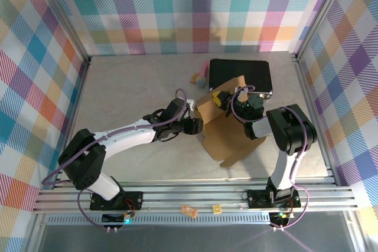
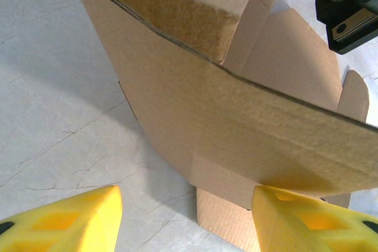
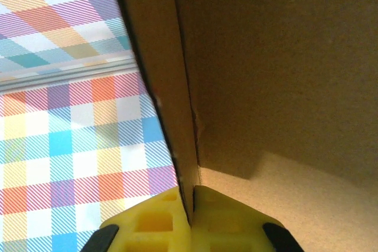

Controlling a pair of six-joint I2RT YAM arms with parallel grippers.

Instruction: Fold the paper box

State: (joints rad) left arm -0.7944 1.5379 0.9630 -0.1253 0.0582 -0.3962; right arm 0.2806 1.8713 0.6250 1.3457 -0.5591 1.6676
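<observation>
The right gripper (image 3: 190, 208) clamps a raised flap of the paper box (image 1: 227, 137), likely steadying it on the counter (image 1: 136, 87). The left gripper (image 2: 186, 199), spread wide and empty, faces its side panel.

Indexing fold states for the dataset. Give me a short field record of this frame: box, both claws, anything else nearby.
paper box: partly folded, one panel raised, lower part lying on the table
left claw: open, at the box's left side, raised panel close above it, not gripped
right claw: shut on an upright wall of the box
black case: behind the box, toward the far wall
fold status: unfinished, flaps not yet closed
</observation>
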